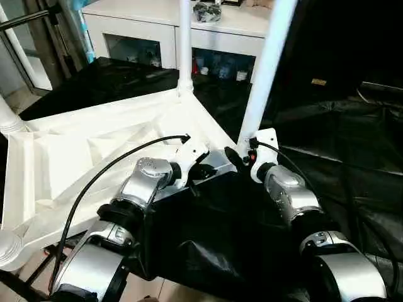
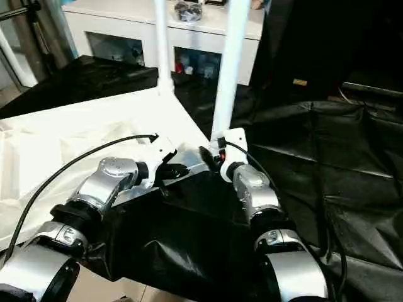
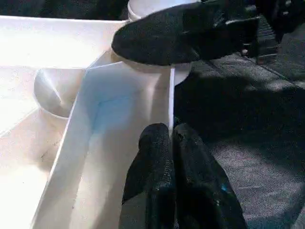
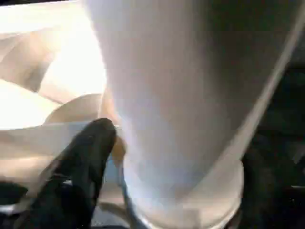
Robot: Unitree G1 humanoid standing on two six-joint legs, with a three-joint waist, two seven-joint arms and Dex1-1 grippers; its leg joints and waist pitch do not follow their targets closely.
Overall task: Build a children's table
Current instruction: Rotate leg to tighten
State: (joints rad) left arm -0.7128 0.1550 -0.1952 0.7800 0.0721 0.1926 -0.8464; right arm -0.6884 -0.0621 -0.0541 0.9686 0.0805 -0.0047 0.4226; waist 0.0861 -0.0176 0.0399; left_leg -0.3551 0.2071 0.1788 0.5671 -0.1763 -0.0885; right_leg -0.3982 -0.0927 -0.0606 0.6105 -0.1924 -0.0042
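Observation:
The white table top [image 1: 82, 148] lies upside down on black sheeting, ribbed underside up. Two legs stand upright in its corner sockets, one at the far corner [image 1: 184, 44] and one at the near right corner [image 1: 264, 69]. Two more leg ends show at the left edge [image 1: 6, 116] and at the lower left [image 1: 9, 248]. My left gripper [image 1: 200, 171] is shut on the thin raised rim [image 3: 170, 95] close to the near right socket. My right gripper [image 1: 244, 152] is open, one finger [image 4: 90, 157] on each side of the near right leg's base [image 4: 181, 95].
A white cabinet [image 1: 157, 28] with glass doors stands at the back, with a dark object [image 1: 206, 11] on top. Crumpled black sheeting [image 1: 327, 145] covers the surface to the right and front. Black stand legs [image 1: 25, 280] cross the floor at the lower left.

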